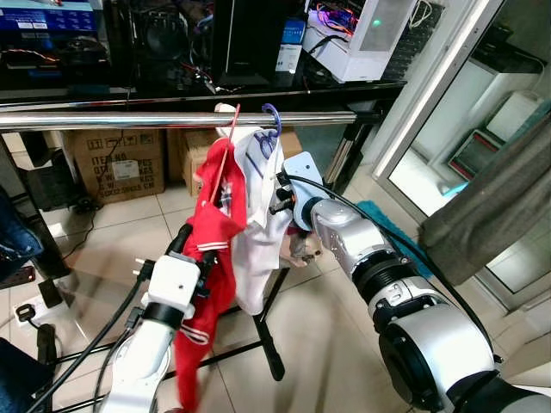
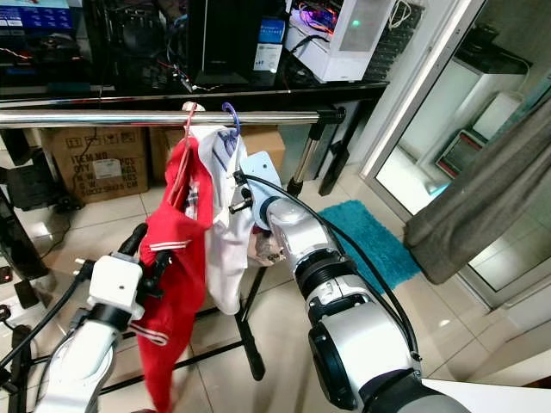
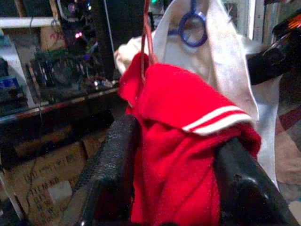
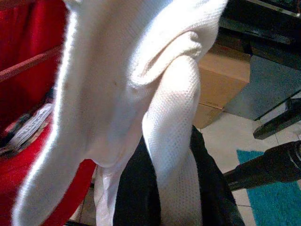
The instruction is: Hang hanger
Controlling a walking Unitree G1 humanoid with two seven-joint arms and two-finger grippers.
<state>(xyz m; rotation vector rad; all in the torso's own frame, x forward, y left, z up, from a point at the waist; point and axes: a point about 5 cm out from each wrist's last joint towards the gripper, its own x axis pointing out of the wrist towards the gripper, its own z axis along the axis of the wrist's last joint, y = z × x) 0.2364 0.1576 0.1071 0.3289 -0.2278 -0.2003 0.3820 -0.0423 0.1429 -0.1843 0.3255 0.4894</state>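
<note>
Red shirt (image 1: 211, 258) sits loose between the left gripper's (image 3: 174, 183) open fingers (image 3: 110, 165), low at the front; white shirt (image 1: 258, 232) beside it is clamped by the right gripper's (image 4: 174, 188) fingers (image 4: 136, 188); both garments hang on hangers, red hanger (image 1: 225, 146) and blue hanger (image 1: 272, 116), hooked over the steel rail (image 1: 129, 120); boxes (image 1: 116, 163) stand behind; desk (image 1: 258, 90) farthest.
</note>
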